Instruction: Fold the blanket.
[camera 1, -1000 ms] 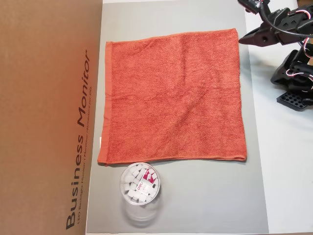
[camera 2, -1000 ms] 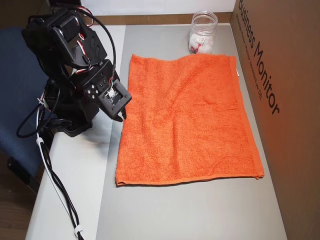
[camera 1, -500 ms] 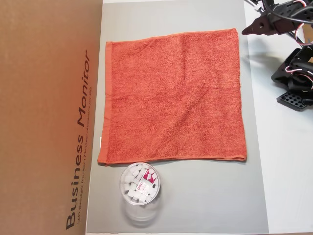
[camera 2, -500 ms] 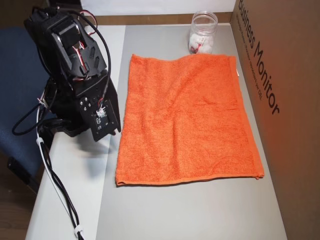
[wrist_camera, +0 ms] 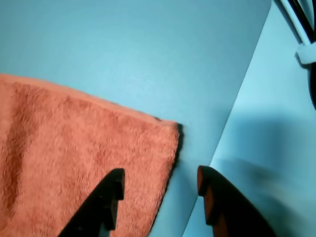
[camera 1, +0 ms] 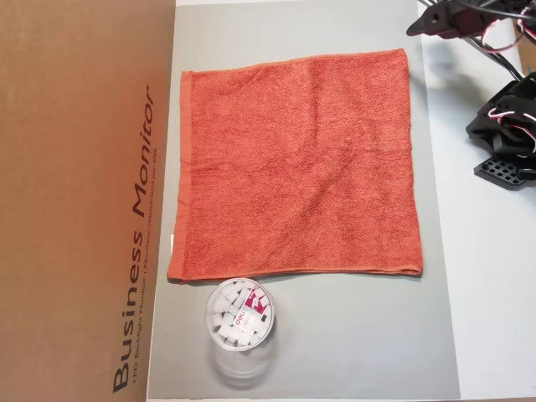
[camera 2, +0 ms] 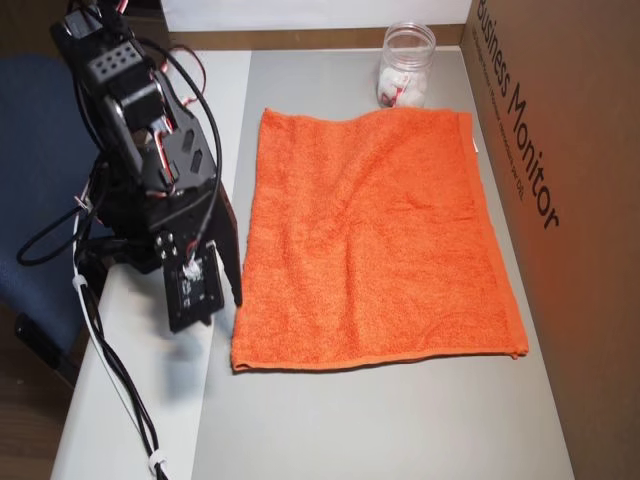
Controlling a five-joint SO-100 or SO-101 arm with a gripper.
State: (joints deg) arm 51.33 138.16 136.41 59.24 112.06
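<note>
The orange-red blanket (camera 1: 297,163) lies flat and unfolded on the grey mat (camera 1: 335,352), and it shows again in the other overhead view as the blanket (camera 2: 375,240). My gripper (camera 1: 421,25) hovers just off the blanket's top right corner. The other overhead view puts the gripper (camera 2: 228,295) beside the blanket's left edge, near its front left corner. In the wrist view the gripper (wrist_camera: 159,175) is open, its two dark fingers (wrist_camera: 106,205) apart with nothing between them. That blanket corner (wrist_camera: 89,158) lies below the gap between the fingers.
A clear round cup (camera 1: 239,314) with white pieces inside stands on the mat by one blanket edge, also visible as the cup (camera 2: 408,65). A tall cardboard box (camera 1: 84,201) walls one side. The arm's base (camera 1: 507,134) and cables (camera 2: 110,370) sit on the white table.
The gripper has travelled along the blanket's side toward its corner, and it now points down over that corner. The blanket and the cup have not moved.
</note>
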